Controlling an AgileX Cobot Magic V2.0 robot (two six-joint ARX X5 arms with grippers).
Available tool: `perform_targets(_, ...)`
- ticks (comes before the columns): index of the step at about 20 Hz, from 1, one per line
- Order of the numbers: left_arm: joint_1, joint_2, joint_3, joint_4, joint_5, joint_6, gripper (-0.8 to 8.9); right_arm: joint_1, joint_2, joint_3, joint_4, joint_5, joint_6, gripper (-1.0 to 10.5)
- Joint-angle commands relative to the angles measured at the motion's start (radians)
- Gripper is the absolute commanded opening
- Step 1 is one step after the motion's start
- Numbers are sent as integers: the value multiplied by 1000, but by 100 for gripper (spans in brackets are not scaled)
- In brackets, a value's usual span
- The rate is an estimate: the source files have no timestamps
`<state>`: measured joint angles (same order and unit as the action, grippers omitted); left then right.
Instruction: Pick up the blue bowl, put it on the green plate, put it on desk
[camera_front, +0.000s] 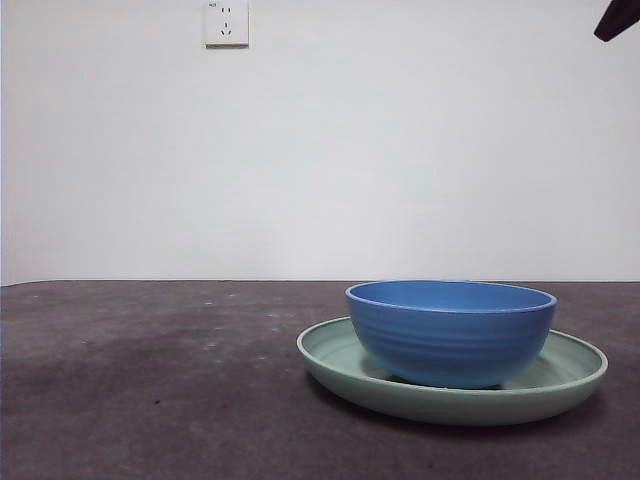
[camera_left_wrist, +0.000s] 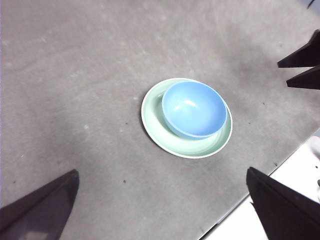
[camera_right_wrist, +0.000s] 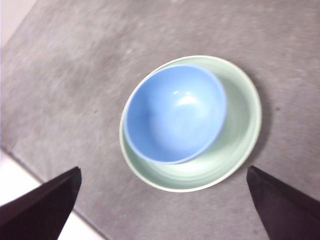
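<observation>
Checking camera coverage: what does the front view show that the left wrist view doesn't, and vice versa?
Front only: the white wall with a wall socket, the ridged outer wall of the blue bowl side-on, and a black arm tip at a top corner.

Left wrist only: the bowl's empty inside from above, the left claw wide open above the desk, the right claw at the picture's edge, and the desk's edge.

Both: the bowl sitting in the green plate on the desk, ungripped.

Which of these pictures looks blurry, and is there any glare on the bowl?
Right wrist view: softest, edges of the matte blue bowl smeared. Both wrist views: pale glare spots inside the bowl. Front view: sharp, the bowl shadowing the mint-green plate.
</observation>
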<state>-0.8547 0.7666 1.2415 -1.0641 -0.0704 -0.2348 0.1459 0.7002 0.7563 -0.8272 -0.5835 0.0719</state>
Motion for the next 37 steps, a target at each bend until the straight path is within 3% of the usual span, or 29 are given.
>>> perform_targets(1,-11,-98,-80,22,-6,19,656,21,4,13,0,-4,-20,652)
perform_targets(8,-11,-304,-275,16,-5,24,656,30,4,13,-22,-38,-19,652)
perform_targets(20,-11,-330,-282,-28,-5,5,656,30,5,13,-42,-69,9,651)
perform_targets(24,-11,-330,-282,-3,-5,5,656,30,5,13,-43,-62,52,640)
perform_targets(27,-11,-330,-282,22,-5,5,656,30,5,13,-59,0,90,640)
perform_targets(33,-11,-330,-282,33,-5,5,656,30,52,13,-105,148,93,640)
perform_targets(37,-11,-330,-282,34,-5,5,656,30,140,13,-82,170,79,640)
